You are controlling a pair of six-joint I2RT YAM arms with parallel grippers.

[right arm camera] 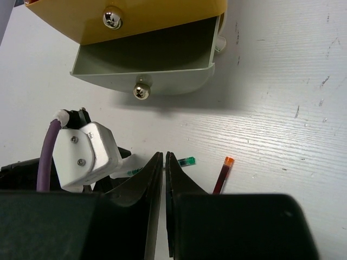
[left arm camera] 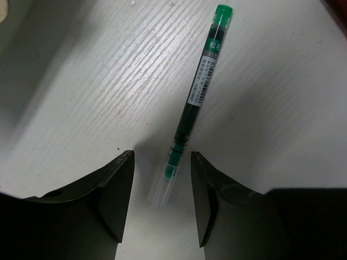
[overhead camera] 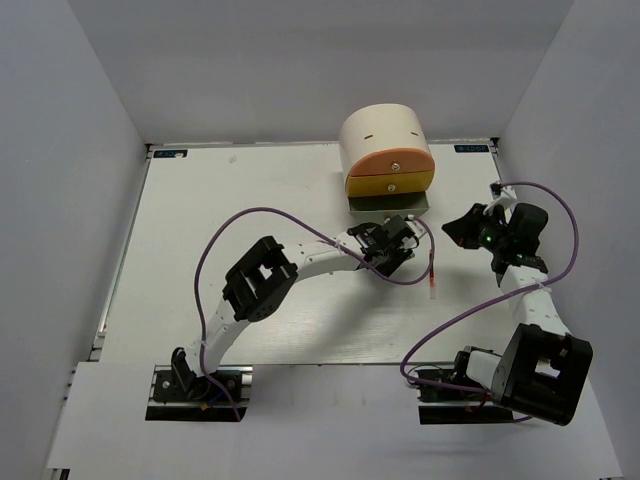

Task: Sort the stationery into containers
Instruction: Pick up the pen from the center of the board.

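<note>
The cream half-cylinder drawer unit (overhead camera: 385,140) stands at the back of the table. Its pale green bottom drawer (right arm camera: 143,57) is pulled open and looks empty. A thin pen (left arm camera: 198,97) with green ink, a white label and a clear cap lies on the table. My left gripper (left arm camera: 161,189) is open just in front of the open drawer (overhead camera: 404,236), and the pen's clear cap end lies between its fingertips. A thin red pen (overhead camera: 433,275) lies to the right, and also shows in the right wrist view (right arm camera: 222,176). My right gripper (right arm camera: 164,160) is shut and empty, hovering right of the left gripper. Highlighters, erasers and the green block are out of view.
The orange and yellow drawers (overhead camera: 390,175) are closed, and the yellow one's knob (right arm camera: 112,18) shows above the open drawer's knob (right arm camera: 141,91). Purple cables loop over the table by both arms (overhead camera: 235,225). Grey walls enclose the white table (overhead camera: 200,260).
</note>
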